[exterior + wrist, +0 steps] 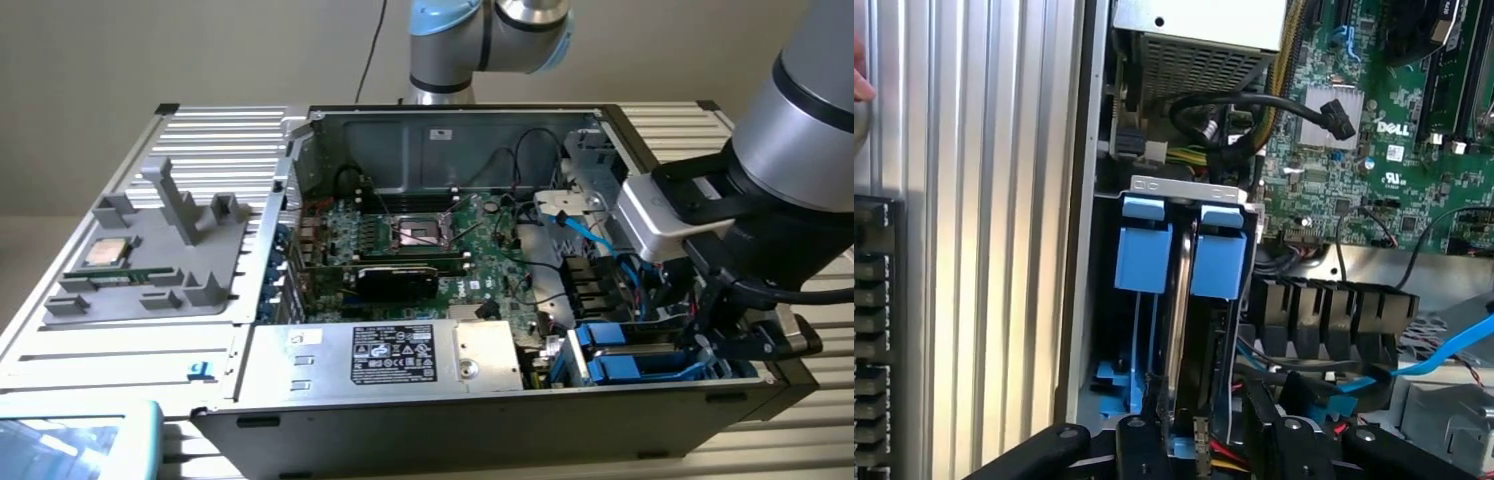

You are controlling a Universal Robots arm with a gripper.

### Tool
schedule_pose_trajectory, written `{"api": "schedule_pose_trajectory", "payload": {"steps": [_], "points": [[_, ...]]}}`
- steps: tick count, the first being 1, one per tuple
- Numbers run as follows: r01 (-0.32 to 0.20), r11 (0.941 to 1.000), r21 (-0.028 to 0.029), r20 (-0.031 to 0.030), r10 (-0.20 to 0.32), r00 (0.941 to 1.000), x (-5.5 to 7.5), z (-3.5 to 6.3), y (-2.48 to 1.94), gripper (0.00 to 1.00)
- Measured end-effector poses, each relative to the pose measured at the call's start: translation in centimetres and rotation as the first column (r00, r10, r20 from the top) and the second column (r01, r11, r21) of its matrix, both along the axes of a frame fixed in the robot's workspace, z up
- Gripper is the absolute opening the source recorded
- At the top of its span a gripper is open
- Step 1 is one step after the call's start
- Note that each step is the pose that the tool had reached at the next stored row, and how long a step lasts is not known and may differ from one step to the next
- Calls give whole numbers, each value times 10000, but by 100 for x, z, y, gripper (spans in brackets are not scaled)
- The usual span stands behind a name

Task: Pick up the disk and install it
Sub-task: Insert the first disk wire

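— Where does my gripper sit?
— Your gripper hangs low over the bay at the corner of the case, on the exterior view's lower right.
— And the disk?
— The disk stands on edge inside that bay, under your gripper, with its blue tab just beside the bay's metal rim. A second carrier stands just beside it, nearer the case wall. A thin silver edge shows between the two. I think it is the disk's side, but the shadow there leaves me unsure.
— Am I gripping it?
— You can't tell from these views whether you are grasping or released.
— What room do I have?
— Little at the sides. On one side you have the case wall, then the ribbed table. On the other side, black guides and a blue cable lie near the bay, with the motherboard beyond. The power supply sits just past the rim, with black cables looping between them. The case has no lid, so you have open room above.
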State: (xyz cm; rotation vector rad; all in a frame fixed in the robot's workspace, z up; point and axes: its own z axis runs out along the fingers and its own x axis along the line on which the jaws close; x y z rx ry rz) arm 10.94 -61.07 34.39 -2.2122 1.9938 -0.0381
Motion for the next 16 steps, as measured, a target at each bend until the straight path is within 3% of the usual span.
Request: {"api": "schedule_pose_trajectory", "payload": {"steps": [4,16], "points": [[-328,9995,3,-31,328,9995,12,-15,0,42],[-433,9991,12,-201,433,9989,39,-65,6,42]]}}
